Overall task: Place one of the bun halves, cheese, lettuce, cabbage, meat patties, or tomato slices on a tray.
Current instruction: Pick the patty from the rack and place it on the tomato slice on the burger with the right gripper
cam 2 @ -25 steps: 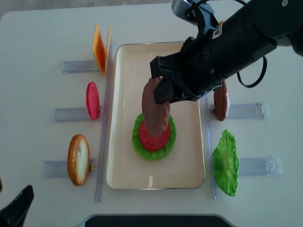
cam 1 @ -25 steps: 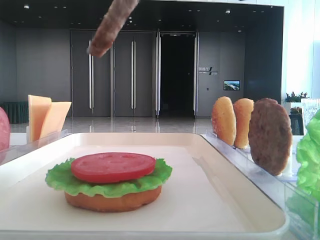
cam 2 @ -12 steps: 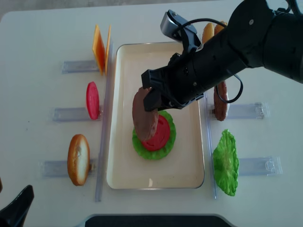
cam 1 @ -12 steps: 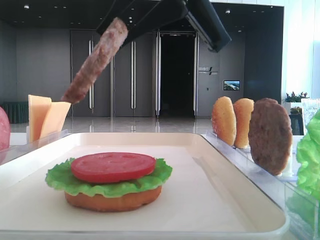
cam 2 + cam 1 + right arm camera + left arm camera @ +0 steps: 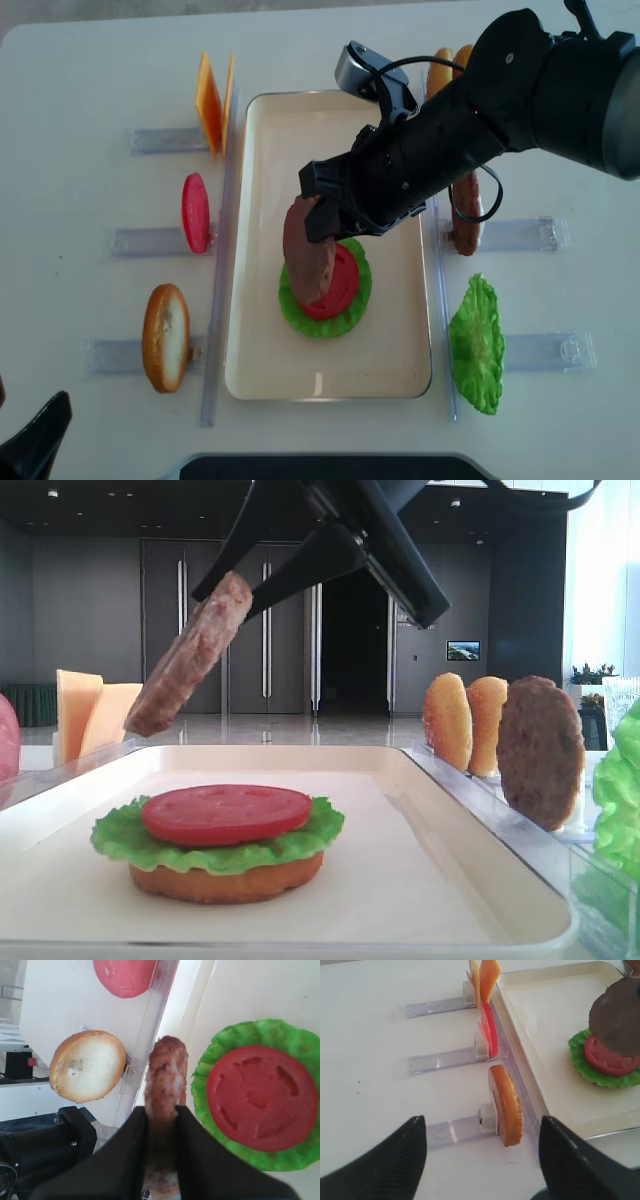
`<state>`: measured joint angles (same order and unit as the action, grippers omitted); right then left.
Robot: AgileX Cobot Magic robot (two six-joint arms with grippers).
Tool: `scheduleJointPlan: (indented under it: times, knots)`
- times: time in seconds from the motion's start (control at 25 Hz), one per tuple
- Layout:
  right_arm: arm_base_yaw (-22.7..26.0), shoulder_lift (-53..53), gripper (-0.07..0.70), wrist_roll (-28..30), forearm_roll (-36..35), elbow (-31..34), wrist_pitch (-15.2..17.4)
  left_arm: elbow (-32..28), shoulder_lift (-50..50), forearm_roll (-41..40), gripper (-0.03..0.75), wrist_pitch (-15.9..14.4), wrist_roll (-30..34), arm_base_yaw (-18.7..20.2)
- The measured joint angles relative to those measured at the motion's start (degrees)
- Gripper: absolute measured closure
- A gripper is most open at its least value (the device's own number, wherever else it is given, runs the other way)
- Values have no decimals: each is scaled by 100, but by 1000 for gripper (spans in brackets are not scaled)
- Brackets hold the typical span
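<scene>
My right gripper (image 5: pixel 161 1110) is shut on the edge of a greyish-brown meat patty (image 5: pixel 308 250). The patty (image 5: pixel 190 655) hangs tilted over the left side of the cream tray (image 5: pixel 290 130). Below it on the tray lies a stack: a bun half (image 5: pixel 225 880), lettuce (image 5: pixel 130 840) and a red tomato slice (image 5: pixel 225 813) on top. In the right wrist view the patty (image 5: pixel 165 1080) is left of the tomato slice (image 5: pixel 260 1097), above the tray's left rim. My left gripper (image 5: pixel 482 1155) stands open over the table, near a bun half (image 5: pixel 506 1105) in its holder.
Left of the tray, clear holders carry cheese slices (image 5: pixel 212 100), a tomato slice (image 5: pixel 195 212) and a bun half (image 5: pixel 166 337). To the right stand two bun halves (image 5: pixel 440 68), a second patty (image 5: pixel 465 215) and a lettuce leaf (image 5: pixel 477 345).
My right gripper has come down and shifted a little left with the patty, which now hangs lower over the stack. The left gripper has not moved.
</scene>
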<state>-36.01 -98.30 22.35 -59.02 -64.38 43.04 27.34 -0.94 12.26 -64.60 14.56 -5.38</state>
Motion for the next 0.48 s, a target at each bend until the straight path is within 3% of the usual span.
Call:
scheduleJointPlan:
  times: [0.48]
  knots:
    - [0, -382, 510, 310, -165, 0, 27, 0, 0, 0, 181, 0, 0, 0]
